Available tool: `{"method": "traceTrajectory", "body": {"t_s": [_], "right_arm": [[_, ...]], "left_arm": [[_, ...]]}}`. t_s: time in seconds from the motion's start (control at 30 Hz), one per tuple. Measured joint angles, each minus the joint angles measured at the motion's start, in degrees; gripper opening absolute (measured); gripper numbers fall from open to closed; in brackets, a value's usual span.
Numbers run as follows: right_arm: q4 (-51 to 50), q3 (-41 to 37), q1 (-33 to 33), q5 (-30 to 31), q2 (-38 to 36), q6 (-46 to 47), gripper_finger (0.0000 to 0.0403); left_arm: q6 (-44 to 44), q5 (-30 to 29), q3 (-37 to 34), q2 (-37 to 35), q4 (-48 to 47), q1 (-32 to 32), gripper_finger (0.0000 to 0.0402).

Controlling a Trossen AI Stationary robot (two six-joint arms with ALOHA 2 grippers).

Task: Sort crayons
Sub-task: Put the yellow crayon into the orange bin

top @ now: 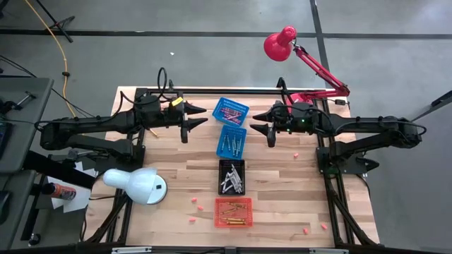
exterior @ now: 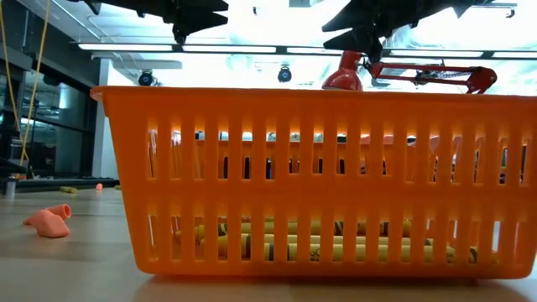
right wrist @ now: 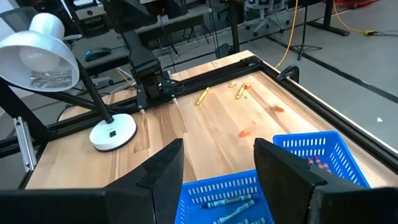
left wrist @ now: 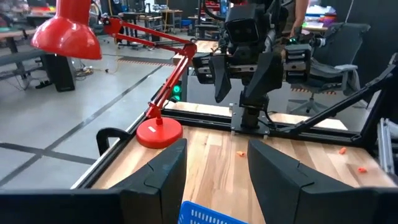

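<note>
- In the low view an orange basket point(exterior: 319, 180) fills nearly the whole width and hides the worktop point(top: 282, 190) behind it; its right end is cut off, and only yellow crayons point(exterior: 336, 246) on its floor show through the slots.
- In that view both arms appear only as dark shapes at the upper edge.
- From above, four baskets sit in a line down the middle of the worktop: a blue basket point(top: 232, 111) at the far end, a second blue basket point(top: 232, 140), a black basket point(top: 232, 176) and the orange one point(top: 234, 212) at the near edge.
- The crayons lie inside these baskets: pink-red ones point(top: 229, 111) in the far blue one, grey-green ones point(top: 231, 143) in the second, pale grey ones point(top: 232, 182) in the black one, yellow ones point(top: 235, 212) in the orange one. They are too small to count.
- Two more yellow crayons point(right wrist: 221, 94) lie loose on the worktop near the left arm's base in the right wrist view.
- Small pink bits point(top: 195, 208) lie scattered on the wood; about seven show from above.
- Two lamps stand there: a white lamp point(top: 134, 185) near the left edge, a red lamp point(top: 282, 44) at the far right corner.
- The left gripper point(top: 195, 117) hangs left of the far blue basket, jaws apart, holding nothing.
- The right gripper point(top: 261, 123) hangs right of the blue baskets, jaws wide, empty.
</note>
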Motion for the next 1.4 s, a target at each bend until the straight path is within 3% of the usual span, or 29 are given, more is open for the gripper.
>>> {"method": "traceTrajectory", "body": {"t_s": [0.23,0.37,0.67,0.8,0.87,0.97,1.17,1.27,1.4], "right_arm": [[-1.7,0.0,0.0,0.0,0.0,1.99,0.0188],[-2.46,-0.02,0.0,0.0,0.0,1.93,0.0188],[-6.73,-0.02,-0.18,2.42,0.0,1.88,0.0188],[-7.84,-0.02,-0.31,2.58,0.0,1.88,0.0188],[-8.1,-0.02,-0.31,2.58,0.0,1.88,0.0188],[-8.44,-0.02,-0.31,3.24,0.24,1.77,0.0188],[-9.53,-0.04,-0.31,3.89,2.15,-0.08,0.0188],[-9.71,-0.04,-0.31,3.89,3.97,-0.08,0.0188],[-9.98,-0.04,-0.31,3.82,6.51,-0.08,0.0188]], "left_arm": [[-12.7,-8.65,0.02,0.01,-1.45,1.89,0.0159],[-17.44,-10.12,0.1,0.16,-3.27,5.61,0.0159],[-24.29,-14.53,4.56,9.27,-35.71,12.97,0.0159],[-36.58,-15.5,4.53,14.57,-48.45,14.61,0.0159],[-43.83,-13.16,4.52,16.98,-53.25,14.91,0.0159],[-48.17,-11.76,3.51,19.51,-58.31,15.05,0.0159],[-76.98,-16.79,-1.47,17.94,-63.99,15.01,0.0159],[-83.75,-20.44,-2.82,15.73,-64.83,14.22,0.0159],[-85.62,-22.75,-2.89,15.0,-64.94,14.14,0.0159]]}}
